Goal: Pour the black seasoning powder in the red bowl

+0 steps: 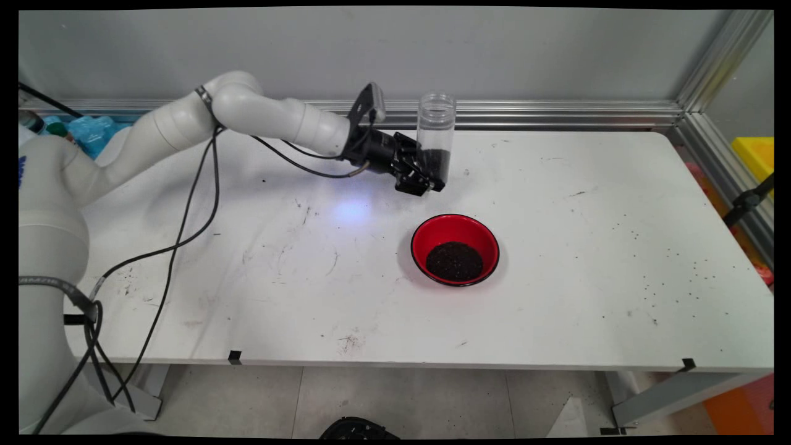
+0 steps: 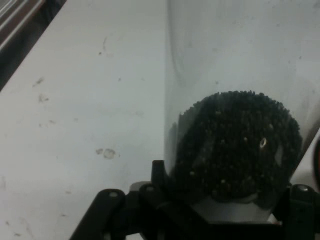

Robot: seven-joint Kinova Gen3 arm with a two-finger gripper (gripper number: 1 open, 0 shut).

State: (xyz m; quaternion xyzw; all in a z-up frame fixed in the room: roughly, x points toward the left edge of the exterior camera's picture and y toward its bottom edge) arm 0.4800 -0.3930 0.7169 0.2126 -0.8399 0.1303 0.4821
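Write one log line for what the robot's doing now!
tool: shut on clear jar | jar: upright, some black grains | red bowl: black grains inside, nearer camera

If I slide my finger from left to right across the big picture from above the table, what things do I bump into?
Black cables → gripper holding a clear jar with dark grains at the bottom; the red bowl sits nearer, overlapping the jar sideways.
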